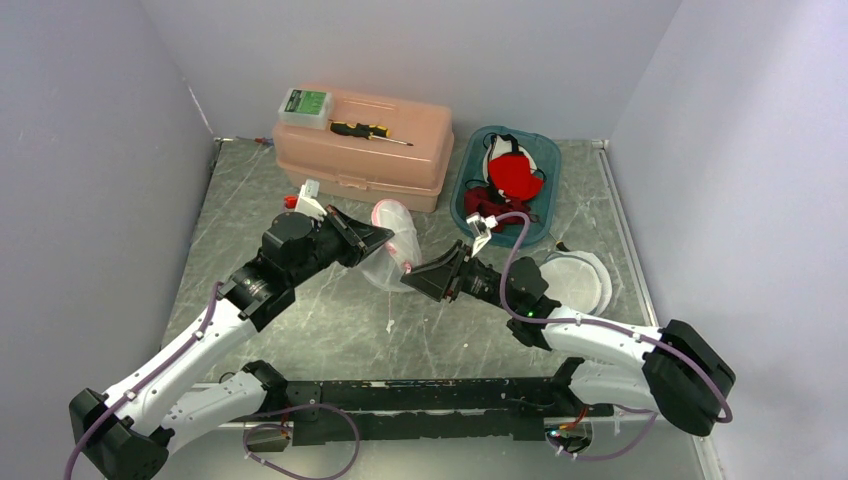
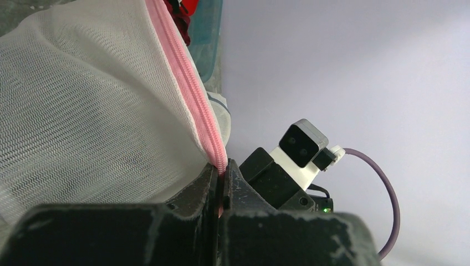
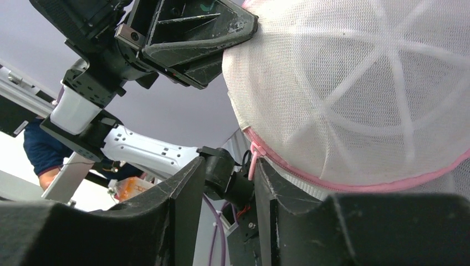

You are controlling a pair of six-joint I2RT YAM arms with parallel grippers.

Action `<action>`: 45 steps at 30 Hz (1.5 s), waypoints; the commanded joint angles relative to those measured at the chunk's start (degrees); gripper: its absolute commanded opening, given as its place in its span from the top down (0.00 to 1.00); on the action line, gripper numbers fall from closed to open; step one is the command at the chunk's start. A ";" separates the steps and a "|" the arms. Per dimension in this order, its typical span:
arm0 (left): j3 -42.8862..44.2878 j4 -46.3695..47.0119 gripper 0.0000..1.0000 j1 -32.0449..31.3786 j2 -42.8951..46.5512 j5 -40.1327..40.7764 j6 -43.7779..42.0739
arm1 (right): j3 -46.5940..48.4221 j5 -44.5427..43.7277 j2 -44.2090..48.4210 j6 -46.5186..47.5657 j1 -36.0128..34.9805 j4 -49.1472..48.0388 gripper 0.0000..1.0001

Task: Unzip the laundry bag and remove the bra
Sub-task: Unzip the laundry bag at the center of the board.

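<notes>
Laundry bag [image 1: 385,262] is being clamped at its zipper tape [image 2: 188,83] by the left gripper [image 2: 220,180]. The right gripper [image 3: 228,166], jaws apart, is straddling the zipper pull [image 3: 254,158], which it probably needs to pinch and drag next.

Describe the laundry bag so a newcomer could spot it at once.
Start at the salmon toolbox at the back; just in front of its right end, the laundry bag is pinched by the left gripper. Unlike the flat white mesh disc lying to its right, it is domed and edged with a pink zipper.
</notes>
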State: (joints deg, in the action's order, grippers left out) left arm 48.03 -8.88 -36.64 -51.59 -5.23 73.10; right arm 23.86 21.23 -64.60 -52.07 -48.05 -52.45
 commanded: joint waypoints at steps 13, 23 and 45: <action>1.33 2.74 0.97 -0.36 1.98 0.58 -0.20 | 1.09 -3.93 -0.36 -0.98 -0.19 -1.53 0.84; 0.60 3.06 0.97 -0.36 2.51 0.47 0.06 | -0.71 -5.28 0.64 -1.15 -0.20 0.42 0.82; -0.42 3.22 0.97 -0.80 2.30 0.55 0.04 | 0.60 -4.52 1.80 0.40 -0.20 1.71 1.00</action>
State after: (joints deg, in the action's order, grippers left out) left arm 47.83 -8.91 -37.04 -50.39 -4.64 73.12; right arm 23.40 17.02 -64.69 -52.88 -48.12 -49.74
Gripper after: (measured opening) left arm 0.053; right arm 0.045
